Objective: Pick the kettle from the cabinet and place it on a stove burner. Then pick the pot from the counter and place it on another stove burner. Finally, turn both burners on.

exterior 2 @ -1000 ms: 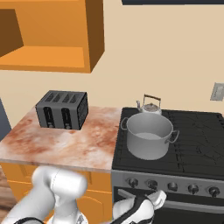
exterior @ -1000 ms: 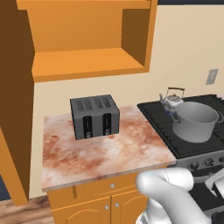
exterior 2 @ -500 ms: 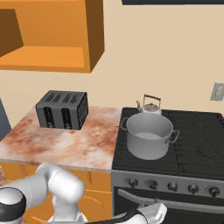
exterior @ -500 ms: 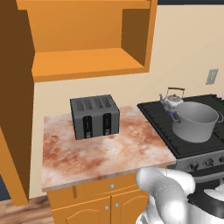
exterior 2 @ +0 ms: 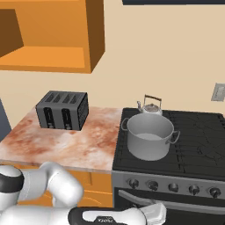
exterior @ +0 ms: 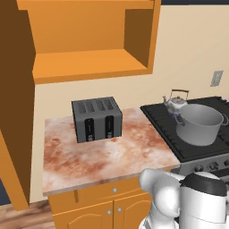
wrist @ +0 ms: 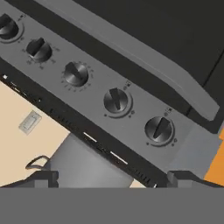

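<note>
The pot (exterior 2: 150, 136) sits on a front stove burner (exterior 2: 132, 154), the kettle (exterior 2: 150, 107) just behind it on a back burner. The toaster (exterior 2: 63, 110) stands on the countertop (exterior 2: 66, 147). The end effector (wrist: 112, 178), spread wide and empty, faces the stove knobs (wrist: 117, 100).

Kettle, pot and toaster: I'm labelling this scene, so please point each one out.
kettle (exterior 2: 150, 107), right base view, on its rounded body.
pot (exterior 2: 149, 137), right base view, on its front wall.
toaster (exterior: 96, 120), left base view, on its front face.
</note>
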